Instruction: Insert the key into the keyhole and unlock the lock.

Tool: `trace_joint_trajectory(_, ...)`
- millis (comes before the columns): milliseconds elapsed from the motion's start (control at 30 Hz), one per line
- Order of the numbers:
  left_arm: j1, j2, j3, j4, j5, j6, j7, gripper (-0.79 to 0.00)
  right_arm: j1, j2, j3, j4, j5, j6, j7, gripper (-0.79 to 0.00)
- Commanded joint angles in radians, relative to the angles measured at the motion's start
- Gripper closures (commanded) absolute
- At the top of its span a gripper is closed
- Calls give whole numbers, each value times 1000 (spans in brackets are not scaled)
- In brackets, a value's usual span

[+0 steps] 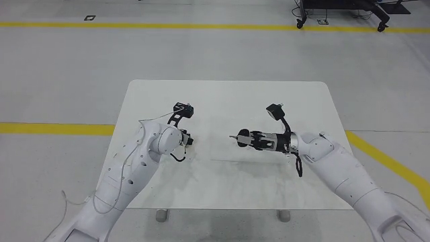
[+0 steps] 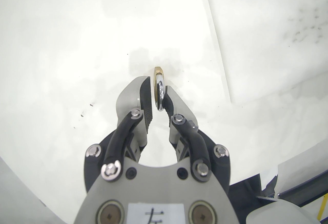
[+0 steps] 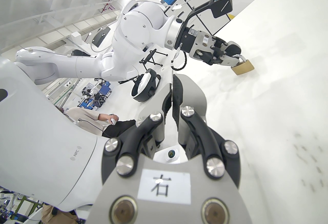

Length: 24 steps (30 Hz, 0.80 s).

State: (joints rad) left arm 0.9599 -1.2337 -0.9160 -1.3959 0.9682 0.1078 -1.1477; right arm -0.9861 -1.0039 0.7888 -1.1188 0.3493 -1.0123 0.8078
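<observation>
From above, the two arms face each other over the white table, well apart. The right gripper lies level and pinches a thin sliver that I take for the key, tip aimed at the left gripper. In the left wrist view, the left gripper is slightly open around the silver shackle of the brass lock, seen edge-on, its body reaching beyond the fingertips. In the right wrist view, the right gripper's pads are pressed flat together with the key too thin to make out. Farther off, the lock's body sits low on the table, touching or just above; I cannot tell. The keyhole is not visible. The step in hand appears to be alignment. The left arm should lift and turn the lock's bottom face squarely toward the key. A lock held by the shackle may swivel, so the approach should be slow and straight, twisting only once the key is fully seated.
</observation>
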Motion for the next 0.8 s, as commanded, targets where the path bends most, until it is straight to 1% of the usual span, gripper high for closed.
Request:
trace_joint_trajectory(0,-1,-1,0,2,1,-1,0,-145,0,0,0,0,0,0,0,0)
trace_joint_trajectory(33,-1,-2,0,3,1,-1,0,-139,0,0,0,0,0,0,0,0)
trace_joint_trajectory(167,-1,-3,-2,8,-1,-3,5,-169,0,0,0,0,0,0,0,0)
trace_joint_trajectory(267,-1,-5,-3,12,-4,-5,13,-166,0,0,0,0,0,0,0,0)
trace_joint_trajectory(333,-3,-6,-4,16,-3,-7,23,-188,0,0,0,0,0,0,0,0)
trace_joint_trajectory(400,-6,-7,-4,27,-5,-15,22,-175,0,0,0,0,0,0,0,0)
trace_joint_trajectory(467,-9,-9,-3,37,-8,-22,21,-135,0,0,0,0,0,0,0,0)
trace_joint_trajectory(500,-11,-10,-2,40,-10,-24,22,-77,0,0,0,0,0,0,0,0)
trace_joint_trajectory(533,-12,-11,0,44,-11,-28,23,0,0,0,0,0,0,0,0,0)
trace_joint_trajectory(767,-21,-16,5,57,-10,-39,26,0,0,0,0,0,0,0,0,0)
